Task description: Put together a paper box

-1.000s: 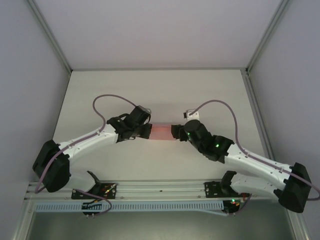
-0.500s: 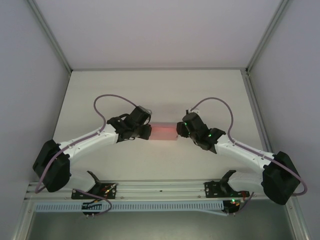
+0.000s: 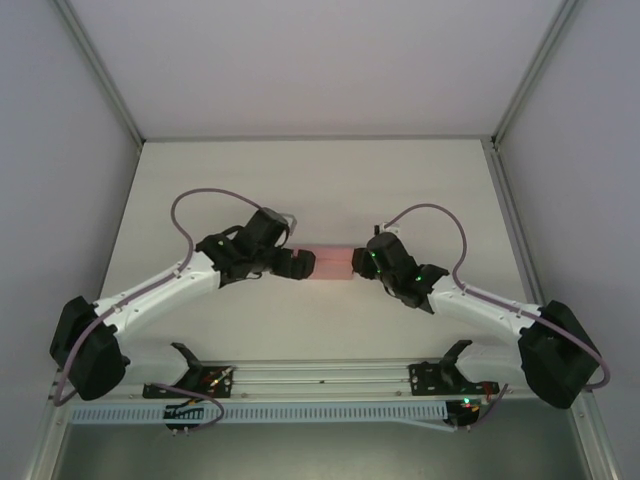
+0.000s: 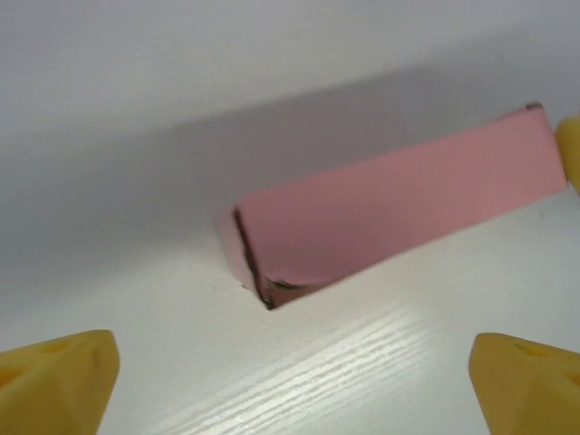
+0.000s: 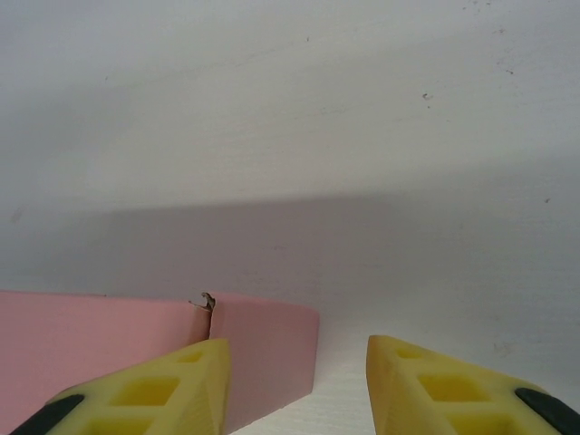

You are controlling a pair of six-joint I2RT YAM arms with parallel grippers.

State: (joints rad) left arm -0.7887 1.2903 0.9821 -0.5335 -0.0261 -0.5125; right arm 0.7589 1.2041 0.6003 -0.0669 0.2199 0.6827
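your left gripper (image 4: 290,390) is standing wide open, holding nothing, its yellow fingertips (image 4: 56,381) sitting just short of the pink box (image 4: 399,213) lying on the white table (image 4: 381,362). your right gripper (image 5: 294,385) is standing partly open, gripping nothing, one finger overlapping the box's end. the left wrist view is showing you the box's rough near end, while overhead it is lying between both grippers.

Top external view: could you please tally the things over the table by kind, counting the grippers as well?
Pink paper box: 1
Grippers: 2, the left gripper and the right gripper
Total: 3
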